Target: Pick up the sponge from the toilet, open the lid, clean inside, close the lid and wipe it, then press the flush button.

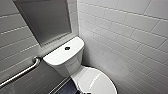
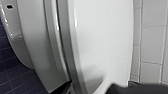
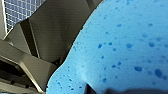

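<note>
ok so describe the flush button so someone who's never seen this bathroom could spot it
In the corner of the white-tiled walls stands the white toilet, its tank beneath a grey recessed niche. On the flat tank top, about mid-way along, sits the flush button: a small dark round spot, the only dark mark on that all-white surface.

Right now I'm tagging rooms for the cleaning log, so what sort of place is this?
Most likely a bathroom: a white toilet stands in a corner of white tiled walls, with a metal grab bar beside it.
</note>
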You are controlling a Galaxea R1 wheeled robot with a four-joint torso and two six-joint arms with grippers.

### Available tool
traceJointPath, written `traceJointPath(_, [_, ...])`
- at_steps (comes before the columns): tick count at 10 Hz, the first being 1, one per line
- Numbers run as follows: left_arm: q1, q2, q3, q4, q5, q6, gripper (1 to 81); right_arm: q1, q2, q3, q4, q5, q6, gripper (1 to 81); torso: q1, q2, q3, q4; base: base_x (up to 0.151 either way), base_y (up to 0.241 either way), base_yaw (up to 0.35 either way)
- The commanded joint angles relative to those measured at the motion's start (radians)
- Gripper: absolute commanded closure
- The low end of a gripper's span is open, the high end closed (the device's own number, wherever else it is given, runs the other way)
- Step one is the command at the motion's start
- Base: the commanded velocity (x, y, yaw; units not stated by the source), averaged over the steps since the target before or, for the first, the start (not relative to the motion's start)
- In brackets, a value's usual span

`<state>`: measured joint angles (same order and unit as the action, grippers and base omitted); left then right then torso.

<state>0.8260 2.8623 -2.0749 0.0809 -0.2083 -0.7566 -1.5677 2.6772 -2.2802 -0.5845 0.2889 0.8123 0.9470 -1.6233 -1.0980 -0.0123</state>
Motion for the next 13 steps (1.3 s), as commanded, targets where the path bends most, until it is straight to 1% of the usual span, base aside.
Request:
traceJointPath(1, [-0.101, 0.063, -0.031, 0.016, 0.033, 0.003, 1.0, -0.013, -0.017, 0.010, -0.020, -0.047, -0.001, 81.1, 0.000, 0.000, 0.000, 0.000, 0.000, 0.000, 0.000])
traceJointPath(4, [-0.100, 0.095, -0.073, 0.027, 0.038, 0.003, 1.0, -0.010, -0.018, 0.015, -0.020, -0.045, -0.001, 81.1, 0.000, 0.000, 0.000, 0.000, 0.000, 0.000, 0.000])
traceJointPath(5, [-0.093, 0.112, -0.100, 0.028, 0.059, 0.003, 1.0, -0.010, -0.020, 0.015, -0.020, -0.045, -0.001, 81.1, 0.000, 0.000, 0.000, 0.000, 0.000, 0.000, 0.000])
traceJointPath(7, [-0.066, 0.125, -0.123, 0.046, 0.066, 0.003, 1.0, -0.010, -0.021, 0.013, -0.020, -0.039, -0.001, 81.1, -0.001, 0.000, 0.000, 0.000, 0.000, 0.000, 0.000])
traceJointPath(8, [-0.064, 0.108, -0.093, 0.045, 0.063, 0.003, 1.0, -0.012, -0.023, 0.009, -0.020, -0.016, 0.001, 81.1, -0.002, -0.001, 0.001, 0.000, 0.000, 0.000, 0.000])
traceJointPath(10, [-0.064, 0.043, 0.018, 0.028, 0.041, -0.006, 1.0, -0.013, -0.026, 0.009, -0.020, -0.007, 0.002, 81.1, -0.002, -0.001, 0.001, 0.000, 0.000, 0.000, 0.000])
traceJointPath(12, [-0.069, -0.032, 0.124, 0.036, -0.028, -0.090, 1.0, -0.012, -0.029, 0.007, -0.020, -0.007, 0.001, 81.1, -0.002, -0.001, 0.001, 0.000, 0.000, 0.000, 0.000])
traceJointPath(13, [-0.069, -0.052, 0.150, 0.039, -0.046, -0.108, 1.0, -0.012, -0.028, 0.007, -0.020, -0.007, -0.001, 81.1, -0.002, -0.001, 0.001, 0.000, 0.000, 0.000, 0.000])
